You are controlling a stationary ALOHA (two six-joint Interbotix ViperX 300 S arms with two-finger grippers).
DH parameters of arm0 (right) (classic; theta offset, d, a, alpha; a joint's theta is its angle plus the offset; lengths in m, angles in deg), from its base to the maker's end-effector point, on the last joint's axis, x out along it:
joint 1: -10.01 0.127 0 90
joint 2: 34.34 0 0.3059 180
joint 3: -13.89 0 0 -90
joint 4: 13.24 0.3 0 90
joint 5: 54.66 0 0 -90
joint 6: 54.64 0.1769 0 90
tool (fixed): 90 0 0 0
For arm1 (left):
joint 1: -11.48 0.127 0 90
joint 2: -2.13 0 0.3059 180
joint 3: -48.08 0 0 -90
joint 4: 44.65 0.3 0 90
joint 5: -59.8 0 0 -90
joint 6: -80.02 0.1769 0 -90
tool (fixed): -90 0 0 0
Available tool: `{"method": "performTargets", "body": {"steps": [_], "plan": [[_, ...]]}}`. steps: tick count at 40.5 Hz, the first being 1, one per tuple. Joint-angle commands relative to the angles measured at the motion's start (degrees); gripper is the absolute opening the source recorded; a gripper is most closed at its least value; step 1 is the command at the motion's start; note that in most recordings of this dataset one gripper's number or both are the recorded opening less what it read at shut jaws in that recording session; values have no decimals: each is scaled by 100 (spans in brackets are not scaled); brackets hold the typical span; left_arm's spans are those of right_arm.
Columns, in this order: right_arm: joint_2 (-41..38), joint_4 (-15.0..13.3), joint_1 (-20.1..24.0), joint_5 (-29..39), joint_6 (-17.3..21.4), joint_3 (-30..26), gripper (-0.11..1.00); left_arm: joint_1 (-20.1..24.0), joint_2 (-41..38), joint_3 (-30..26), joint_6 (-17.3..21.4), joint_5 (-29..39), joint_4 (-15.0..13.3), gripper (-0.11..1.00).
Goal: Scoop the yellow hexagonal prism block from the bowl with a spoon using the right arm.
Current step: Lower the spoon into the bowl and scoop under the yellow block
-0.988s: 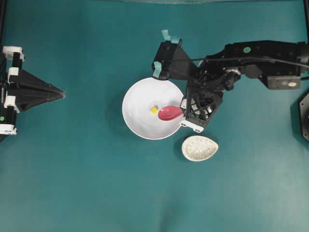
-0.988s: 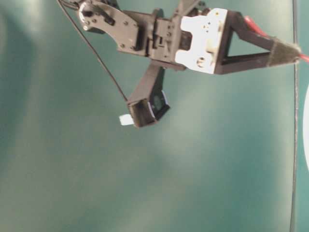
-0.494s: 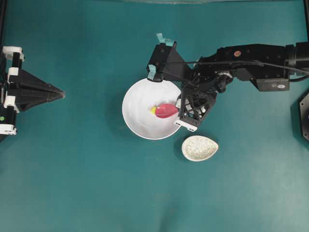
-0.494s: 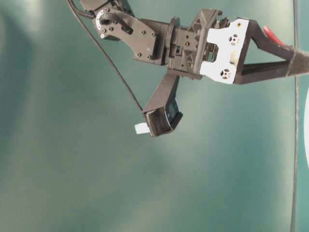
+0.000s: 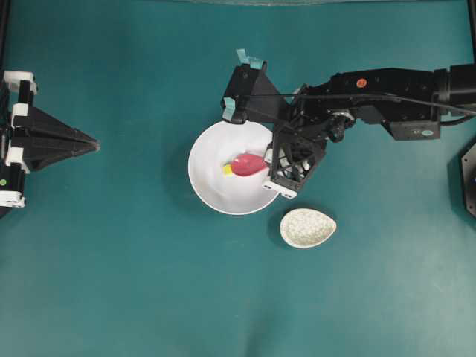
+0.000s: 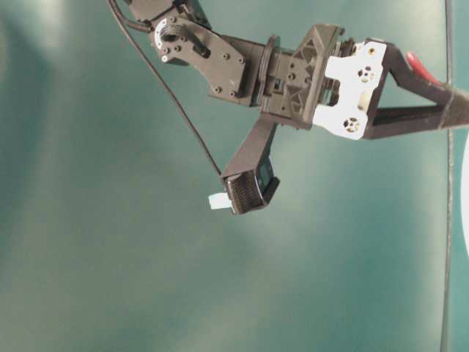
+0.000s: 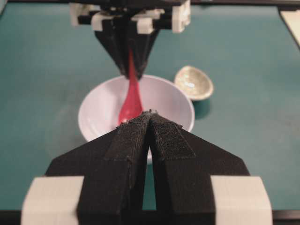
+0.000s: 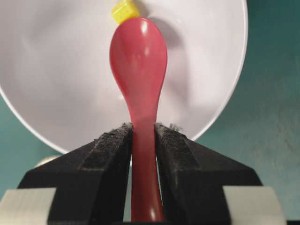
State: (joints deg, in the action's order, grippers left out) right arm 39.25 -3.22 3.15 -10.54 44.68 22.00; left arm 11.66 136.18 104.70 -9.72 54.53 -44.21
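Observation:
The white bowl [image 5: 212, 187] sits mid-table. Inside it lies the tiny yellow hexagonal prism block [image 5: 227, 169], just off the tip of the pink-red spoon [image 5: 249, 164]. My right gripper [image 5: 272, 166] is shut on the spoon's handle over the bowl's right rim. In the right wrist view my right gripper [image 8: 143, 129] clamps the handle, the spoon [image 8: 138, 56] points into the bowl [image 8: 56, 70], and the block [image 8: 124, 10] touches the spoon's far tip. My left gripper [image 5: 95, 143] rests at the far left, shut and empty, and in its own view the left gripper [image 7: 150, 115] faces the bowl [image 7: 176, 101].
A small speckled oval dish [image 5: 308, 227] lies just below and right of the bowl. The right arm's camera mount [image 5: 244, 89] overhangs the bowl's upper rim. A black fixture [image 5: 468, 178] sits at the right edge.
My right gripper has carried the spoon leftward across the bowl. The spoon's tip reached the yellow block and nudged it a little to the left. The left arm stayed still.

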Motion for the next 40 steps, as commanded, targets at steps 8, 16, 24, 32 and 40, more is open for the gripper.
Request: {"method": "performTargets", "body": {"steps": [8,16,24,32,40], "plan": [[79,-35,-44,-369,-79,-378,23,9,-26,-141,9,-26,18,-1],[123,-149,-44,-62,-79,-554,23,9,-26,-141,9,-26,18,-1],[299,-264,-44,606,-18,-773,23,9,-26,-141,9,-26,18,-1],[325,-264,-53,1292,53,-888,23,9,-26,-141,9,-26,18,-1],[325,-255,-44,1652,237,-879,23,9,-26,-141,9,-26,18,-1]]}}
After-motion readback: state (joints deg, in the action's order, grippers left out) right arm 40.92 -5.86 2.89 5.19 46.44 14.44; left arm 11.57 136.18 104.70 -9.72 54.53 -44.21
